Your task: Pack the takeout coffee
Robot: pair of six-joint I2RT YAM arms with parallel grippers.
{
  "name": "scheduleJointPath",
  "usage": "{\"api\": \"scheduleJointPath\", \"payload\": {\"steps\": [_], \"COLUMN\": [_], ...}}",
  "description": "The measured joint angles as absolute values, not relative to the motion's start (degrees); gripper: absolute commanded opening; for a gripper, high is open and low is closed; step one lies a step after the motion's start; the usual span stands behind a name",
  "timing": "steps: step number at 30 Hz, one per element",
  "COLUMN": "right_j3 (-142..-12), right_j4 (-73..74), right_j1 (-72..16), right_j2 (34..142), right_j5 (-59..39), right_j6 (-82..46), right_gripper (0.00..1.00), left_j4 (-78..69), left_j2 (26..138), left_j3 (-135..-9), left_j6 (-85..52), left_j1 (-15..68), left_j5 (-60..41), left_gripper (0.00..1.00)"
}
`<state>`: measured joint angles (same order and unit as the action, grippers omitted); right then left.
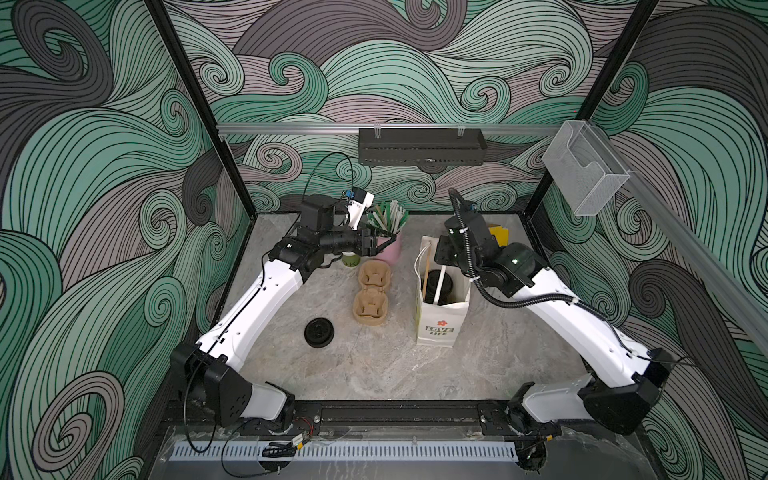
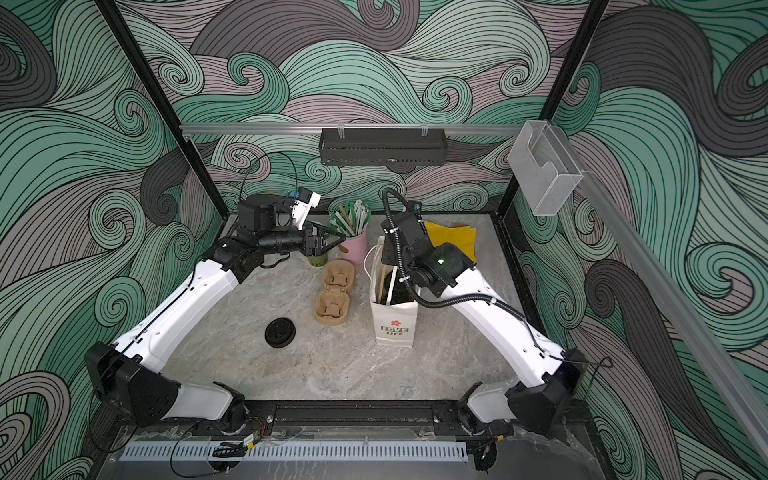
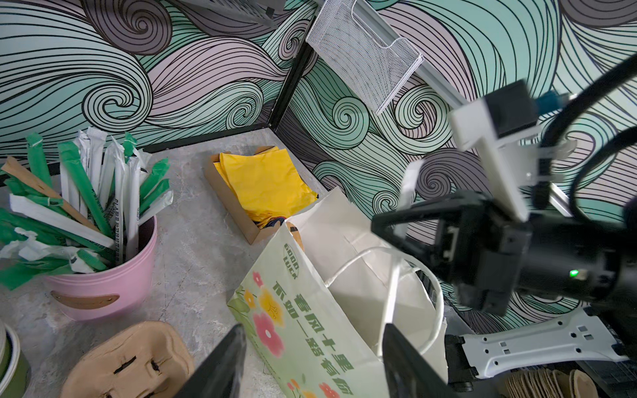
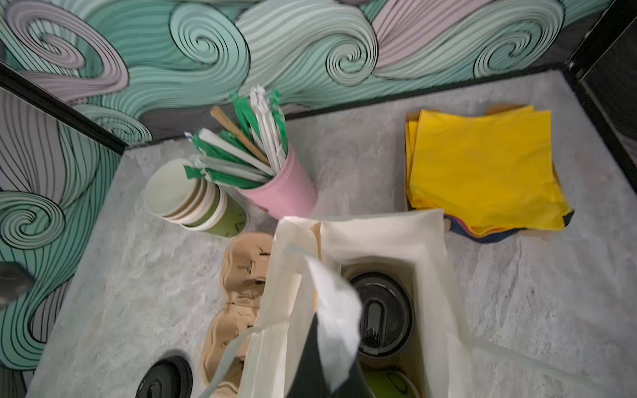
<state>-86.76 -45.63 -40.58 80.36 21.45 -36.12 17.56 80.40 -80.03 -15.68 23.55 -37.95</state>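
Though already down inside the tall white paper carrier bag (image 1: pixel 436 328), expect the small olive-green paper cup with its black round plastic sip lid (image 4: pixel 382 313) to handle as light, thin-walled and easy to dent, probably slick on the coated side. Cannot tell whether filled, so treat as spillable and keep upright. Take hold around the wall just under the rim, where stiffened by the lid; avoid lifting by the lid alone, liable to pop off. Note a second green shape (image 4: pixel 389 382) beside it in the bag, too cropped to name. Find lidless green cups (image 4: pixel 200 203) stacked beside the pink cup of wrapped straws (image 4: pixel 275 193). See the left jaws parted and empty near that pink cup, the right jaws clenched over the bag mouth on what looks like a white paper-wrapped straw (image 3: pixel 408 193).
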Motion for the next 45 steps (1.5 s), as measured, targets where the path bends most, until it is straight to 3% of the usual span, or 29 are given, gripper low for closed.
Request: {"api": "scheduleJointPath", "payload": {"steps": [2,5,8,13,16,20,23,28,35,45], "right_j3": [-84.79,-82.74,-83.11,-89.89,-100.29,-113.25,-113.47,-104.01,-90.24,-118.45], "right_j4": [-45.6,-46.26,-46.72,-50.24,-53.56,-59.4,-63.37,-66.0,-56.18,-58.02], "right_j1": [-40.51,-40.12,-39.4,-37.91,-34.87,-22.0,-11.0,-2.68,-0.38,-4.45], "right_j2": [79.53,78.0,77.73,78.02,79.09,81.25,83.48,92.14,102.43,123.96], "right_j5": [19.4,16.62,14.39,12.82,12.64,11.03,8.12,0.21,-8.08,-9.06], "right_j6": [-38.04,-39.88,-40.75,-37.21,-32.45,-29.69,-29.8,-31.42,-35.03,-24.29], "right_gripper": [0.19,0.37,0.48,0.55,0.53,0.48,0.44,0.47,0.48,0.56], "left_j4": [17.56,17.56,17.56,17.5,17.32,16.34,15.86,15.57,14.06,14.04], "left_j2": [80.4,80.4,80.4,80.4,80.51,82.26,83.5,83.57,82.98,82.98], "left_j3": [-80.03,-80.03,-80.03,-80.03,-80.03,-80.47,-80.47,-80.36,-76.2,-75.53], "left_j6": [-15.66,-15.64,-15.64,-15.68,-15.66,-15.66,-15.66,-15.84,-17.63,-22.17], "left_j1": [23.55,23.55,23.55,23.55,23.55,23.55,23.55,23.55,23.55,23.4], "left_j5": [-37.91,-37.71,-37.6,-37.6,-37.78,-38.0,-37.52,-33.8,-26.83,-14.94], "left_gripper": [0.65,0.65,0.66,0.67,0.67,0.67,0.66,0.66,0.66,0.66]}}
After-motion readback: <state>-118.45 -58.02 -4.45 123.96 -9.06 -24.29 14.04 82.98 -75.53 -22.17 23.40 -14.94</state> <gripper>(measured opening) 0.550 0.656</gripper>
